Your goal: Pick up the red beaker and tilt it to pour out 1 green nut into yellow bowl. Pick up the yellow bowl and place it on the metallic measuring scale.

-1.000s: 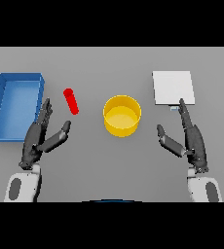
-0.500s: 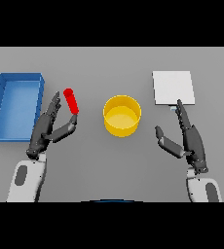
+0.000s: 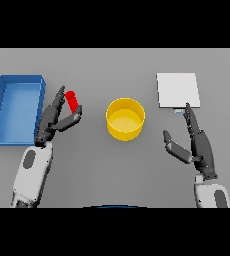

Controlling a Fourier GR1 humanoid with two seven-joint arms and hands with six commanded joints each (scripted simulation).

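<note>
While the yellow bowl (image 3: 125,119) sits at the middle of the grey table (image 3: 112,165), the red beaker (image 3: 72,100) stands to its left, slightly tilted, between the bowl and the blue tray (image 3: 16,109). The left hand (image 3: 55,119) is at the beaker, fingers straight on its left side and thumb reaching under its lower end, not yet clenched around it. To the right of the bowl and nearer the robot, the right hand (image 3: 197,142) hovers released, fingers straight. The metallic measuring scale (image 3: 177,90) lies right of the bowl, farther back.
</note>
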